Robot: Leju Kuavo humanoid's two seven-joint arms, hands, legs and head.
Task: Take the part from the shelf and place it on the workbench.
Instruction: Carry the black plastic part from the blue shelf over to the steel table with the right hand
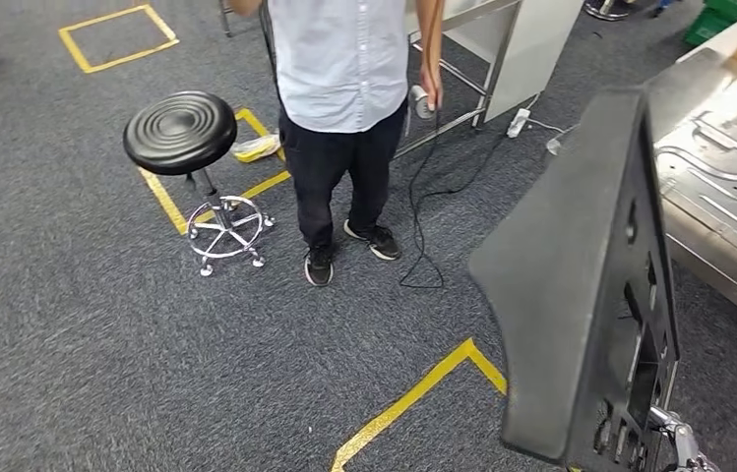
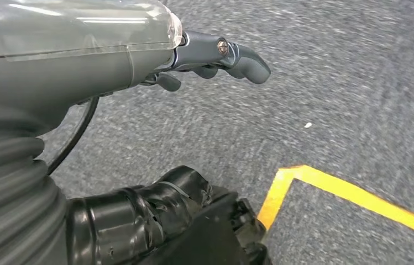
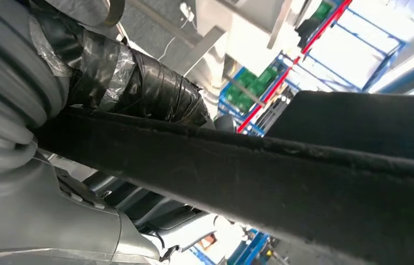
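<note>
The part [image 1: 581, 285] is a large flat black panel with cut-outs, standing upright on edge at the right of the head view. My right hand [image 1: 681, 441] grips it at its lower end, low in the corner. In the right wrist view the part's thick black edge [image 3: 304, 182] runs across the picture, and my right hand [image 3: 138, 77] presses against it. The workbench [image 1: 718, 265] stands just beyond the part at the right, with pressed metal sheets [image 1: 728, 167] lying on it. My left hand [image 2: 204, 61] hangs over the grey carpet and holds nothing.
A person [image 1: 341, 98] stands straight ahead holding a small device [image 1: 421, 101] with a trailing cable. A black stool [image 1: 180, 133] on casters stands to their right. Yellow tape lines [image 1: 413, 393] mark the carpet. A metal table frame [image 1: 462, 59] stands behind.
</note>
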